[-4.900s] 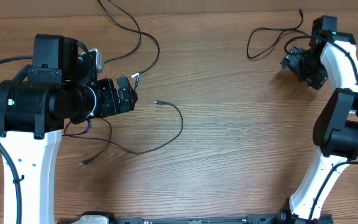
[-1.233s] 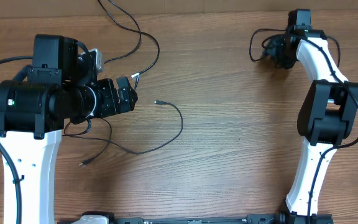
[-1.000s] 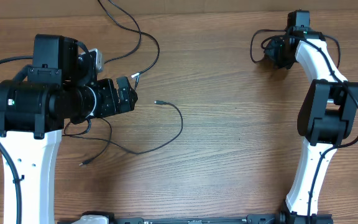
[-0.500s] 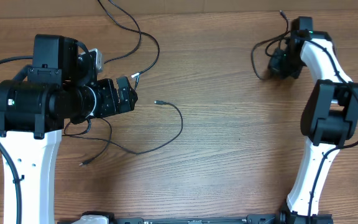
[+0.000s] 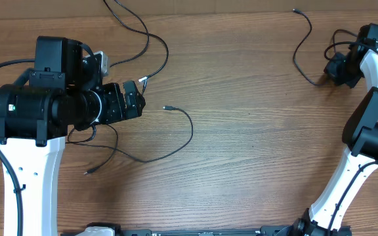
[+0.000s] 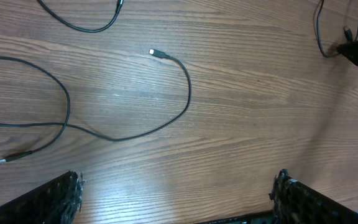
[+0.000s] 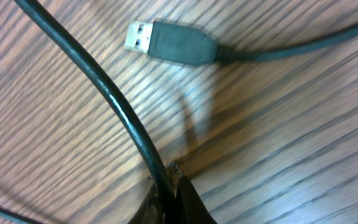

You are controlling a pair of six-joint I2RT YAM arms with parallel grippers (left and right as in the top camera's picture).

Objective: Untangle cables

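Thin black cables lie on the wooden table. At the far right, my right gripper is shut on one cable, which runs in an open curve up to its small plug. The right wrist view shows that cable pinched between the closed fingertips of the right gripper, with a silvery USB plug lying just beyond. My left gripper hangs open over the left side, holding nothing. Below it a long looping cable ends in a small plug.
More black cables trail off the back edge at the upper left, one ending in a white plug. Another plug end lies near the left arm's base. The left arm's bulky body covers part of the loops.
My right gripper has closed on the cable and swung right toward the table's edge, dragging the cable so its tight loop opened into a long curve. The left arm has not moved.
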